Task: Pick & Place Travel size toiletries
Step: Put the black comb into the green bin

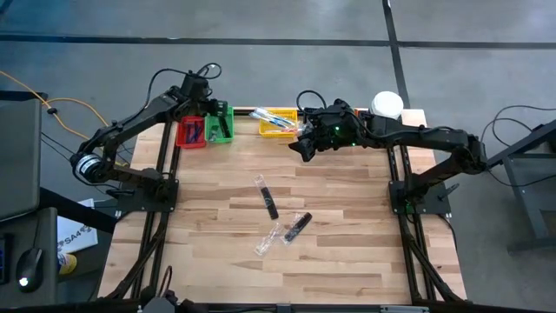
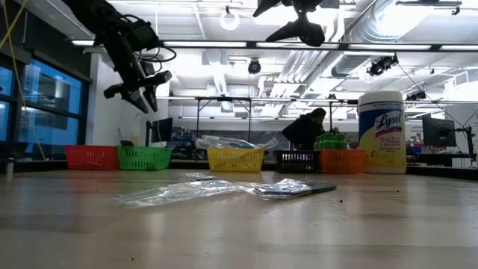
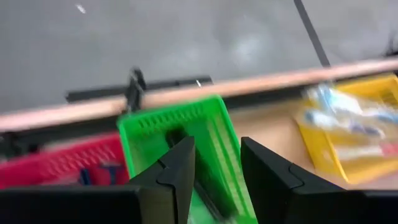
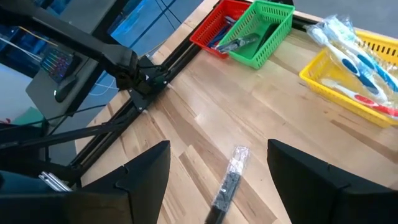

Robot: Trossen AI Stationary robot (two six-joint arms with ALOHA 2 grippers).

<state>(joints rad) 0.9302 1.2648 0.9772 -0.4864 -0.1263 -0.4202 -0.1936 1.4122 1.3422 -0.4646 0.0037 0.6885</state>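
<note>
Two slim black toiletries in clear wrap and one clear packet lie flat mid-table. The right wrist view shows one of them [image 4: 229, 180]. My left gripper [image 3: 217, 149] hangs open and empty above the green bin [image 3: 186, 134] at the far left [image 1: 222, 123]. A dark item [image 4: 245, 41] lies in that bin. My right gripper [image 4: 219, 148] is open and empty, raised above the table [image 1: 301, 144] next to the yellow bin [image 1: 278, 122], which holds wrapped toothbrushes [image 4: 354, 53].
A red bin [image 1: 191, 132] with blue items stands left of the green one. In the low view, black [image 2: 297, 160] and orange [image 2: 342, 161] bins and a large white jar [image 2: 381, 133] stand at the far right. The nearest strip of the wooden table [image 1: 347, 261] is bare.
</note>
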